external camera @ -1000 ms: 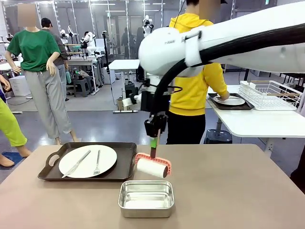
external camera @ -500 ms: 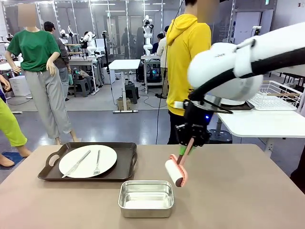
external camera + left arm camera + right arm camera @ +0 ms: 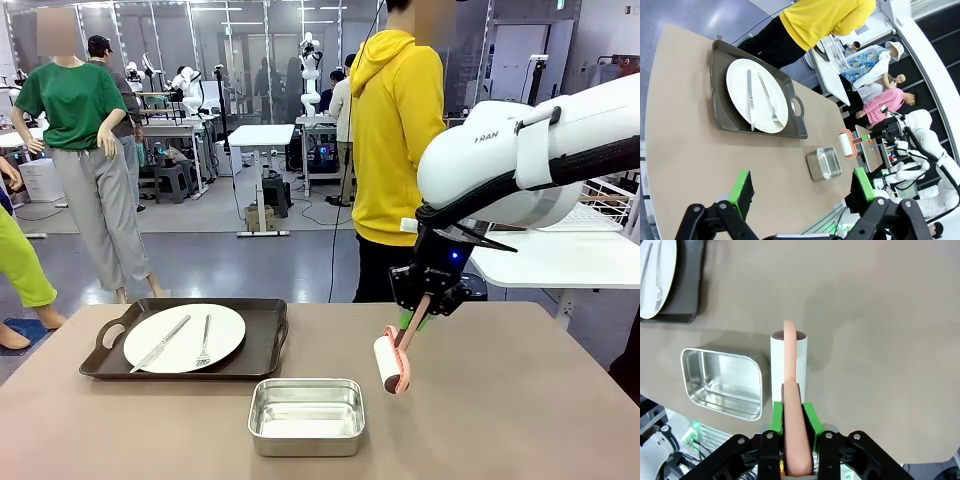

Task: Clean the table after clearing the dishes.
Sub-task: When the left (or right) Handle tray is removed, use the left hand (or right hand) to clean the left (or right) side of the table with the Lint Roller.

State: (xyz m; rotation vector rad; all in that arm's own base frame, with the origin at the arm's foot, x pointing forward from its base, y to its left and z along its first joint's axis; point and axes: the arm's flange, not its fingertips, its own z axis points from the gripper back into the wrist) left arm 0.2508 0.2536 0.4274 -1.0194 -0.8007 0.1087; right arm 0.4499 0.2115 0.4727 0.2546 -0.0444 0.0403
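- On the table's (image 3: 500, 400) left side: tray (image 3: 262, 340) with plate (image 3: 184, 337), knife (image 3: 160, 343), fork (image 3: 204, 341).
- Right gripper (image 3: 424, 306) clamped on roller's (image 3: 390, 363) pink handle, just right of the pan (image 3: 306, 415); can't tell if it's touching the table.
- Left gripper (image 3: 802, 186) wide open, empty.

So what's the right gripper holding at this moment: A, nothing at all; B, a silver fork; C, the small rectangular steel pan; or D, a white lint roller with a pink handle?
D: in the right wrist view the right gripper is shut on the pink handle of the white lint roller, green pads on either side of it.
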